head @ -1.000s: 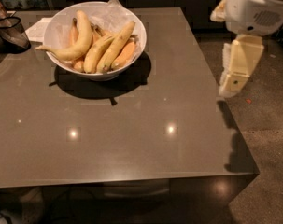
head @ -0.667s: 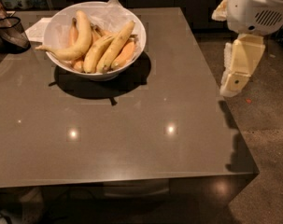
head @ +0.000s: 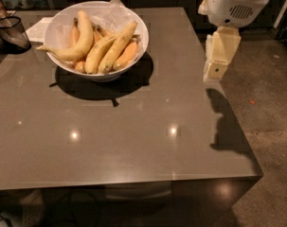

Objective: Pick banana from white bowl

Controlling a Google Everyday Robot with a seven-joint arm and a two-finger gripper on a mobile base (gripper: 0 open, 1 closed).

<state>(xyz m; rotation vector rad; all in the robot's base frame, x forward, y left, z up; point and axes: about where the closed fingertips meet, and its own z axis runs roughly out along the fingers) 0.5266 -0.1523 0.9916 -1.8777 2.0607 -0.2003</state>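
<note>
Gripper (head: 213, 74) near edge of table (head: 133, 145)

A glossy grey table (head: 133, 145) carries a black mesh holder (head: 10, 34) at its far left corner, with white paper (head: 39, 30) just beside it. Off the table's right edge, where the gripper (head: 214, 71) hangs, lies speckled floor (head: 271, 103).

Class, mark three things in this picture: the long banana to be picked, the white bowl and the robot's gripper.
banana (head: 118, 46): camera view, middle of its length.
white bowl (head: 57, 30): camera view, bare inner wall on the left.
gripper (head: 213, 74): camera view, its lower end, well right of the bowl.
</note>
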